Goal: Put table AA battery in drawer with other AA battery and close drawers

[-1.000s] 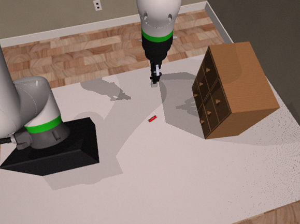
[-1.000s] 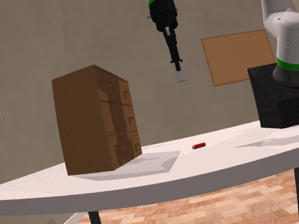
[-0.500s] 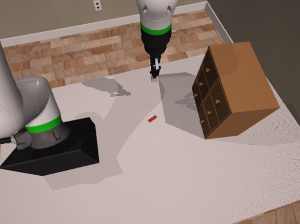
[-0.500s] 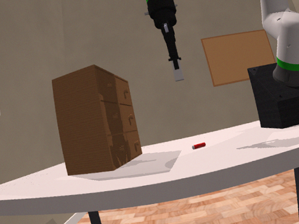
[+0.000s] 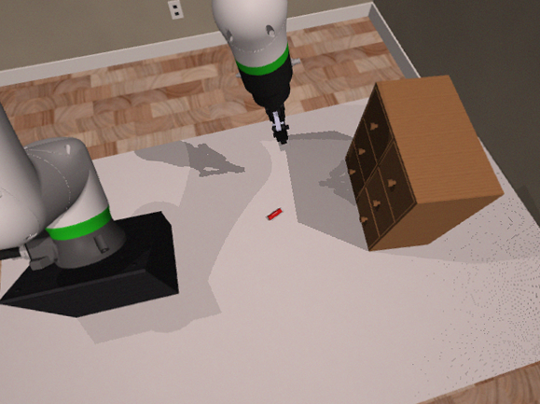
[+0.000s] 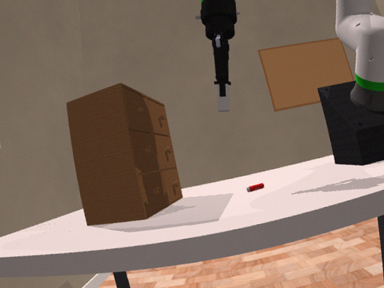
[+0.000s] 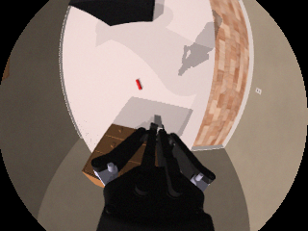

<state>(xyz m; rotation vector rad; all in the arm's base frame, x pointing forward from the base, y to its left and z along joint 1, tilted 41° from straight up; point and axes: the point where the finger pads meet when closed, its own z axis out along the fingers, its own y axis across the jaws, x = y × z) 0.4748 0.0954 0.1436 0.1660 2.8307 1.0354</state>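
Observation:
A small red AA battery (image 5: pixel 274 214) lies on the white table, left of the chest; it also shows in the exterior view (image 6: pixel 255 187) and, very small, in the wrist view (image 7: pixel 139 84). The brown wooden chest (image 5: pixel 421 163) stands at the table's right side, with several small drawers, all pushed in. It shows in the exterior view (image 6: pixel 123 153) too. My gripper (image 5: pixel 282 136) hangs high above the table, left of the chest's top and well above the battery. Its fingers (image 6: pixel 224 104) (image 7: pixel 154 127) are shut with nothing between them.
The arm's black base (image 5: pixel 95 272) sits at the table's left side. A tan board (image 6: pixel 306 72) hangs on the wall behind. The table edge runs along the front and right.

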